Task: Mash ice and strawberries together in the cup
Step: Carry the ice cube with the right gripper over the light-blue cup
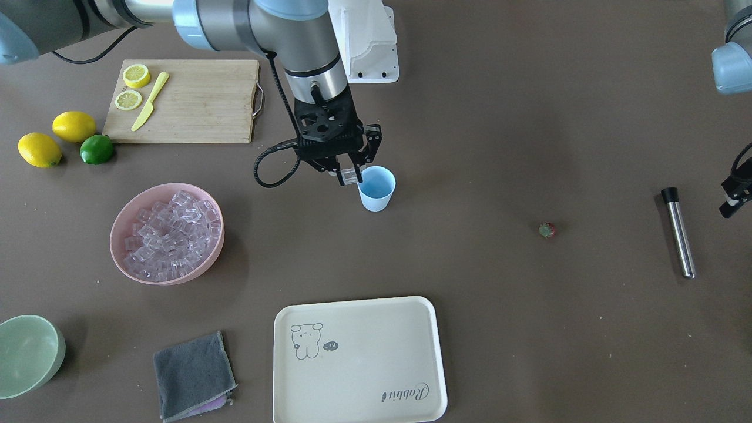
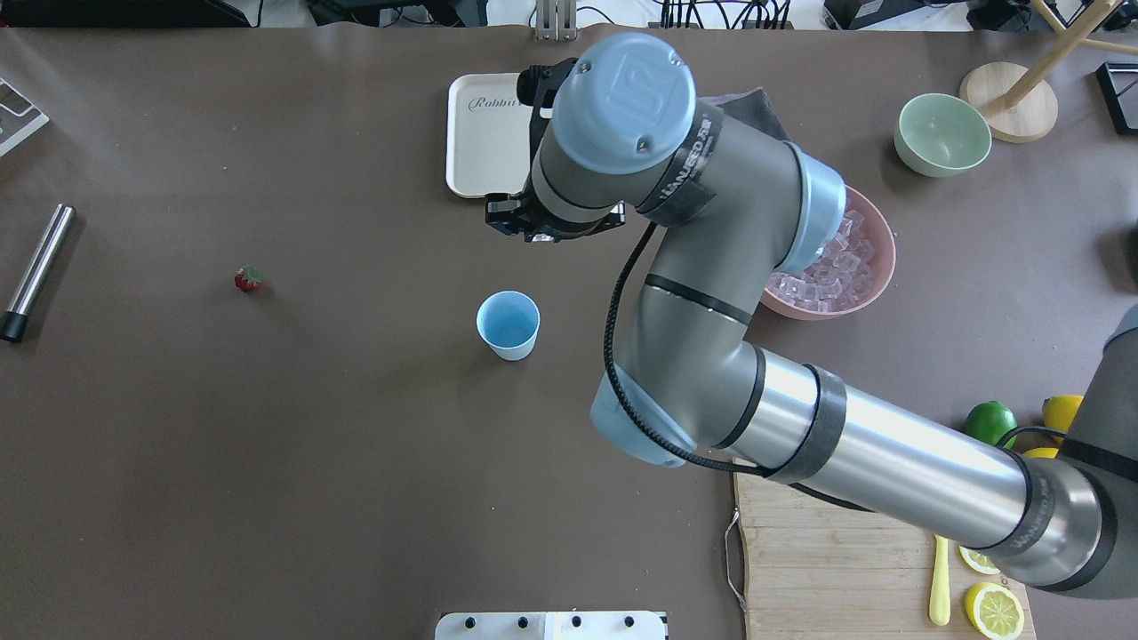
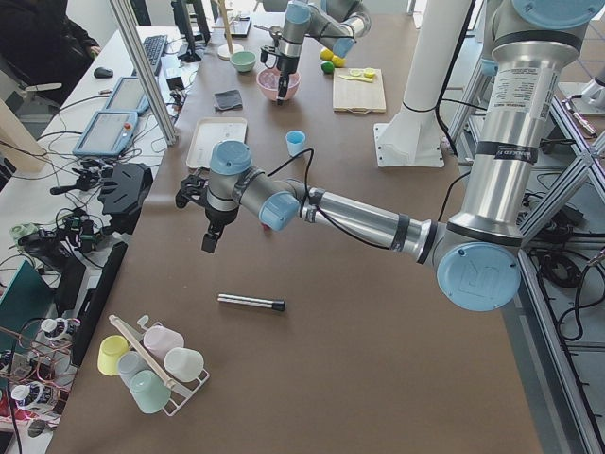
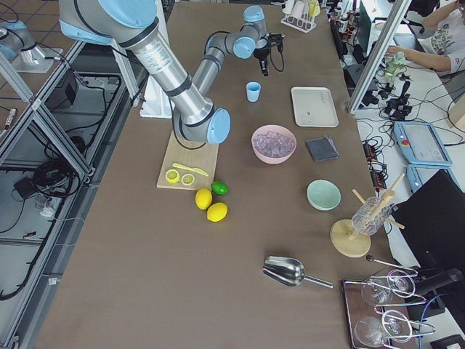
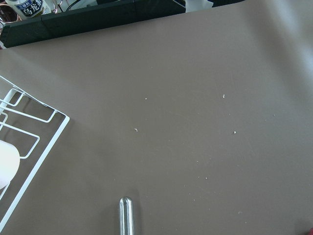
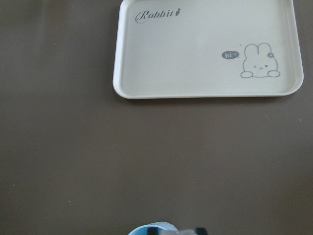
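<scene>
Ice cube [image 1: 351,174] is sitting clamped between the fingers of the right end effector [image 1: 351,178], which is moving well above the light-blue cup [image 1: 377,191], not yet over it, on the desk [image 1: 499,147]. The strawberry [image 1: 547,230] is lying well apart from the cup, nearer the left end effector [image 1: 733,197]; whether that one is apart or together, I cannot tell.

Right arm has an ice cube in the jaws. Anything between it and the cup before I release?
Nothing visible blocks it. The right gripper holds the ice cube well above and to the side of the cup, whose mouth is open and looks empty. The cube is not yet over the opening.
</scene>
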Robot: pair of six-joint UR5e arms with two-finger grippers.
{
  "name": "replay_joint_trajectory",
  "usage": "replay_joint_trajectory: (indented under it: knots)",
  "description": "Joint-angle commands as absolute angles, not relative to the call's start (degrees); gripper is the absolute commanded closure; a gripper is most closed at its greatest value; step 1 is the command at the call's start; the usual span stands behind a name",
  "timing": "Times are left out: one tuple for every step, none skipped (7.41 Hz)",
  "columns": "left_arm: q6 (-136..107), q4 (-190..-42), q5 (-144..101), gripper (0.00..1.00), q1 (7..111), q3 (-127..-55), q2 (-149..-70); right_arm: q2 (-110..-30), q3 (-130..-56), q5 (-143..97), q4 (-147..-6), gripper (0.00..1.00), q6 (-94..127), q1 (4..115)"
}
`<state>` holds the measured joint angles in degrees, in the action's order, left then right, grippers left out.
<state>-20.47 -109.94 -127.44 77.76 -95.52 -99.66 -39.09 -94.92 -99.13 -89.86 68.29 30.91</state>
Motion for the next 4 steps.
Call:
replay_joint_trajectory:
  knots:
    - [-20.22,-110.21,-127.44,0.03,77.52,-94.14,-100.72,-38.23,-93.52,-90.44,-90.09,1.00,70.76,24.44]
    - [-20.74,-111.08,-127.44,0.03,77.52,-94.30,-100.55,-39.71,-93.69,-91.14,-89.04,1.00,70.93,24.52]
    - [-20.66,-111.27,-127.44,0.03,77.43,-94.22,-100.37,-39.90,-93.52,-91.14,-88.08,1.00,71.28,24.26]
    - [-20.74,-111.27,-127.44,0.03,77.43,-94.31,-100.20,-39.82,-92.30,-91.14,-88.07,1.00,70.76,24.34]
